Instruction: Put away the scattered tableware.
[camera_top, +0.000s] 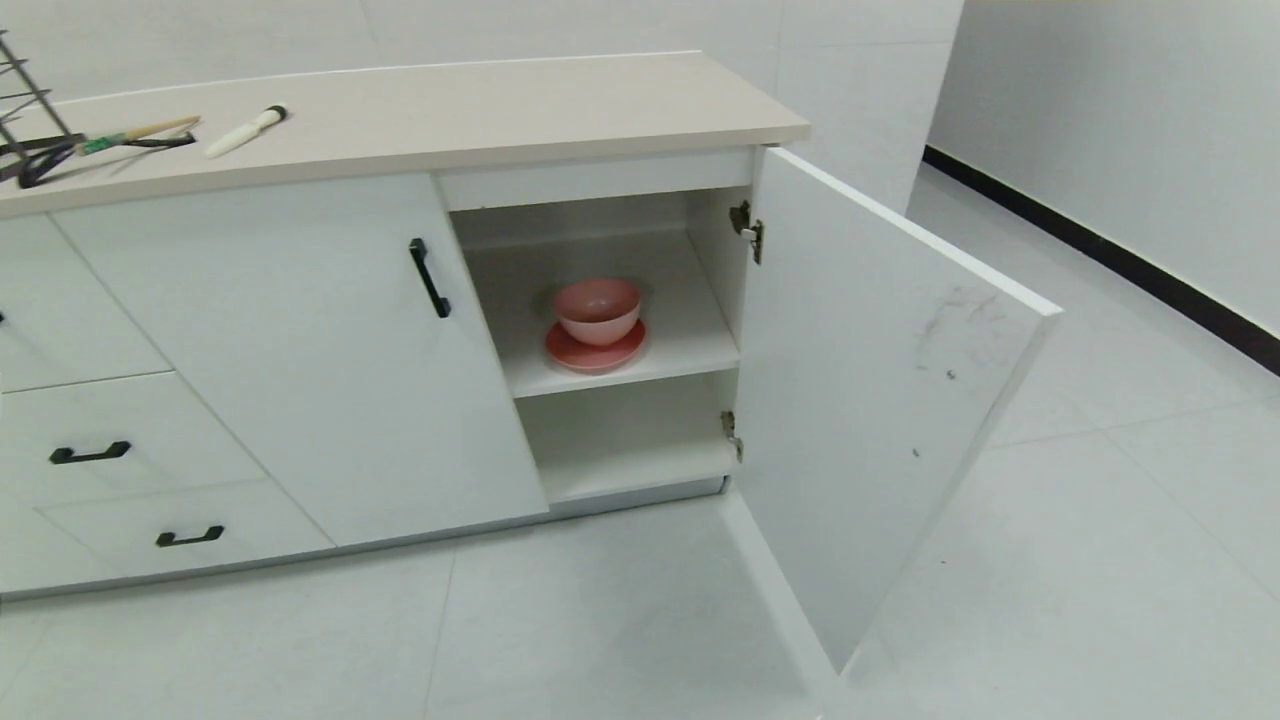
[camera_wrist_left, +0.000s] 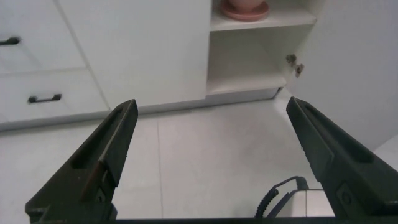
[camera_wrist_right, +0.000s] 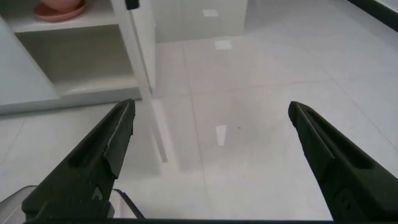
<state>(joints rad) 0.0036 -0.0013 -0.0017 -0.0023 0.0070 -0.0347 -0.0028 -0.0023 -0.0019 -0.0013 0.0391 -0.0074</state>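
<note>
Left tool (camera_wrist_left: 210, 106), right tool (camera_wrist_right: 210, 104) spread wide, empty — glossy round pink bowl (camera_top: 597, 310) on red plate (camera_top: 595, 352), cabinet shelf (camera_top: 690, 345).

Black drawer handles (camera_top: 90, 452) (on white fronts), pale tiled floor (camera_top: 1100, 560), black baseboard (camera_top: 1100, 256) along the right-hand wall (camera_top: 1150, 120).

The bowl (camera_top: 597, 308) is sitting on the plate (camera_top: 595, 352), which is lying on the upper shelf (camera_top: 685, 350) inside the cabinet (camera_top: 590, 182), under the surface's (camera_top: 480, 110) right end. The open door (camera_top: 870, 400) is standing to their right. A tool (camera_top: 245, 132) and a stick (camera_top: 150, 131) are lying side by side on the surface, far to the left.
</note>
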